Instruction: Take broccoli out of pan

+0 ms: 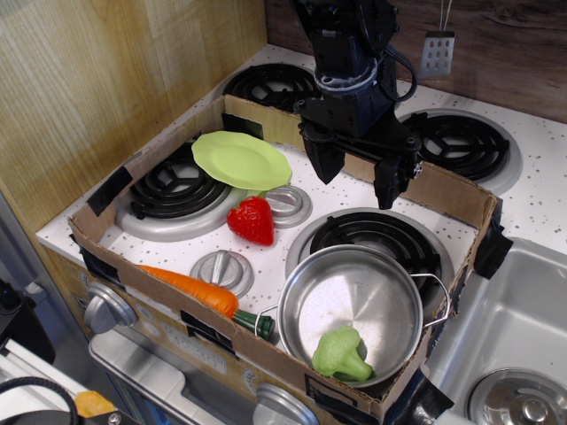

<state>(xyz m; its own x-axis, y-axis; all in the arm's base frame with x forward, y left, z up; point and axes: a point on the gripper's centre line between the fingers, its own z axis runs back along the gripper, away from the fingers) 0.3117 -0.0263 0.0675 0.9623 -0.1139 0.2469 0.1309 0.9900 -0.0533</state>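
I see the gripper (359, 173) jaws wide open, empty, above the stove; bumpy broccoli (341, 354) lies in the shiny steel pan (350, 305).

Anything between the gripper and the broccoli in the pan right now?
Nothing visible. The open gripper hangs above the stove, behind the pan; the broccoli lies uncovered at the pan's near side, beside the near wall.
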